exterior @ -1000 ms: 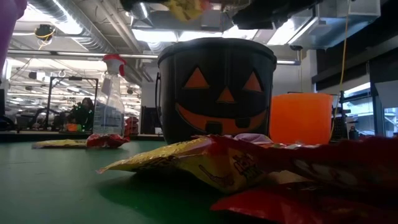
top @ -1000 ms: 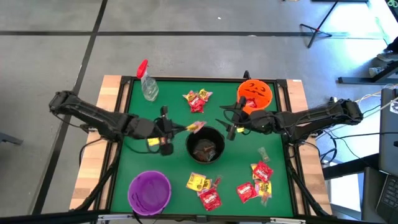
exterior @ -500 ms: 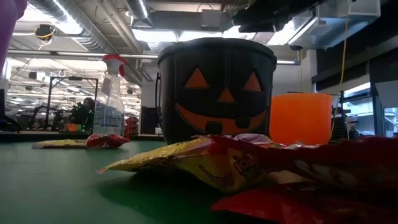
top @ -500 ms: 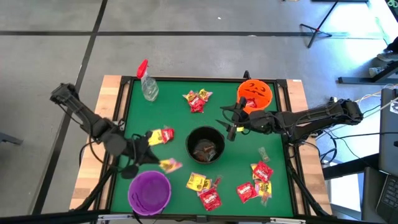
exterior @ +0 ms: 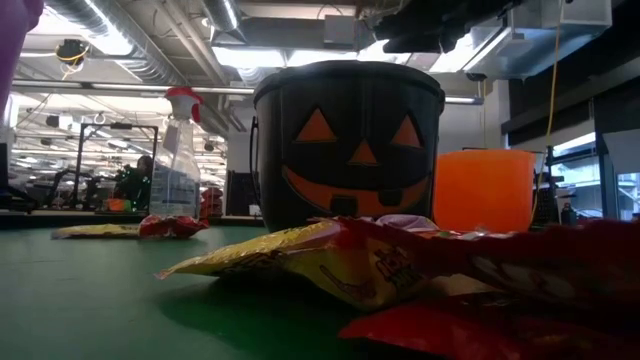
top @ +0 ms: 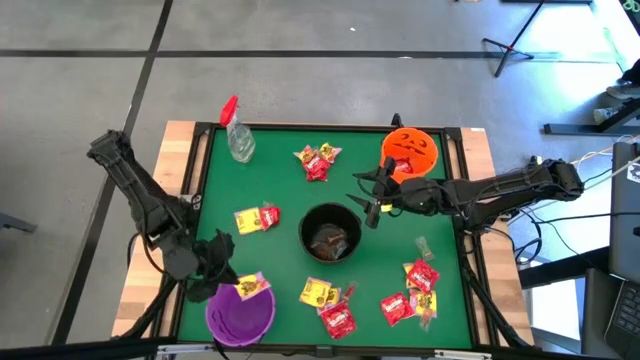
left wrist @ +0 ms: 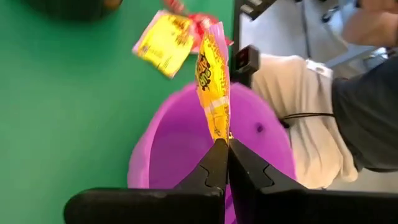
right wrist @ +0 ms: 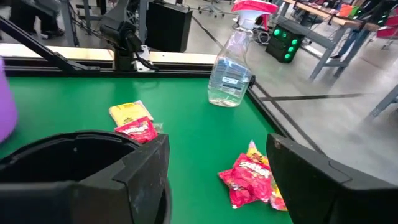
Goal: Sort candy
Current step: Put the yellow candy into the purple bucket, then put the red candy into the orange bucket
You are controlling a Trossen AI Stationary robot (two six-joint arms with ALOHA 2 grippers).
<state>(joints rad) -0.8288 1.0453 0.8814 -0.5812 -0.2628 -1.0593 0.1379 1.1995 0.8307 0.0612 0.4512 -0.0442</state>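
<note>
Left gripper [left wrist: 222,144] holds yellow candy [left wrist: 212,93] over purple bowl [left wrist: 161,149]

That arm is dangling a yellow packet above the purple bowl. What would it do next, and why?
Probably open and let go. The left gripper is shut on the yellow candy packet, which hangs right over the purple bowl, so releasing should drop it in.

Yellow candy [top: 248,287] over purple bowl [top: 240,312]
</note>
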